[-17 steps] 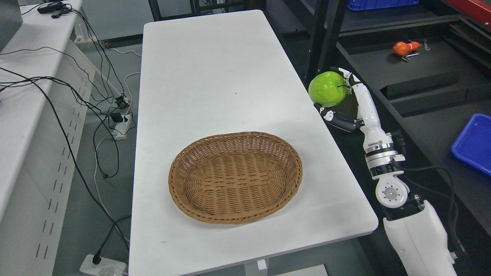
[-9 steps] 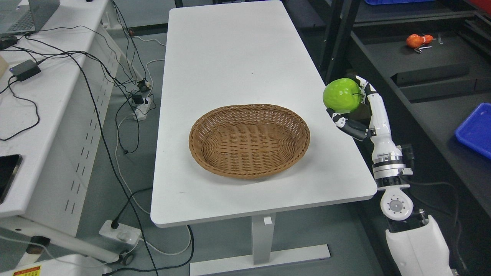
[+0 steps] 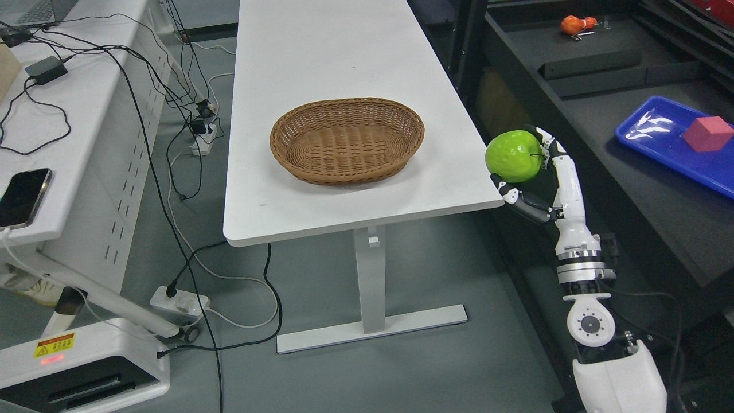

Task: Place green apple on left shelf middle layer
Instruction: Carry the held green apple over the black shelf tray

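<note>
A bright green apple [image 3: 514, 155] sits in my right hand [image 3: 530, 175], whose fingers curl around it from below and behind. The hand holds it in the air just off the right front corner of the white table [image 3: 344, 63], beside the dark shelf unit [image 3: 608, 155] on the right. My right arm [image 3: 585, 287] rises from the lower right corner. No left arm shows in the head view.
An empty wicker basket [image 3: 347, 139] stands on the table. The black shelf at right carries a blue tray [image 3: 665, 137] with a red block [image 3: 709, 133] and, further back, an orange object [image 3: 576, 24]. A white bench [image 3: 63, 109] with cables and a phone [image 3: 24, 189] is at left.
The whole picture has shifted: the camera has backed away from the table, which now shows its leg and foot. The apple stays held in my right hand, now off the table's corner.
</note>
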Controlling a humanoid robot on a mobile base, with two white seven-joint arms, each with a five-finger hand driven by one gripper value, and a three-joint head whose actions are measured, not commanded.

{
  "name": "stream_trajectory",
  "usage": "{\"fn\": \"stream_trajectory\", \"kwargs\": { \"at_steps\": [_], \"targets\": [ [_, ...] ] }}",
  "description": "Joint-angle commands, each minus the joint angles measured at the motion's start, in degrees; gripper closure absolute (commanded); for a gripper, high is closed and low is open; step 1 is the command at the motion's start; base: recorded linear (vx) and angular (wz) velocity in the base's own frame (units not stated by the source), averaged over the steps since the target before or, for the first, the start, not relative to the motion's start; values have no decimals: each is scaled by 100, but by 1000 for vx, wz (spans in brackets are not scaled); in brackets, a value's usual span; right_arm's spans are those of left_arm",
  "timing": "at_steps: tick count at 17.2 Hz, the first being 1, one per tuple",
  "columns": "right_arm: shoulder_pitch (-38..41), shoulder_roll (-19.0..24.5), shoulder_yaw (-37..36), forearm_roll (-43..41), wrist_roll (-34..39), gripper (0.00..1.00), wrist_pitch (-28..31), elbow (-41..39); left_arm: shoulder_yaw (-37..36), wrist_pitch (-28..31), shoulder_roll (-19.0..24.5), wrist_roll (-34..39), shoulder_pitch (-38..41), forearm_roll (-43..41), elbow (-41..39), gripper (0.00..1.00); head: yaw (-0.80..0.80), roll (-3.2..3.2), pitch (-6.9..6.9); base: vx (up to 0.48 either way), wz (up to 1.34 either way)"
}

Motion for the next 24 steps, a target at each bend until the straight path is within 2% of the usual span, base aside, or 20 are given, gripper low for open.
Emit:
{"fn": "stream_trajectory", "kwargs": {
  "at_steps": [1,10,15,24],
  "targets": [
    [73,252,-77,-2,36,100,5,-113,0,7,100,-1,0,0,-1,0,0,0,0,-432,-46],
    [240,261,-68,-10,45,100,-109,-218,0,7,100,8,0,0,8,0,0,0,0,-391,-102],
    [249,358,72,-10,54,100,-118,-218,0,7,100,8,0,0,-1,0,0,0,0,-312,-706],
    [240,358,99,-10,54,100,-118,-209,0,7,100,-1,0,0,-1,0,0,0,0,-38,-1107]
  ]
}}
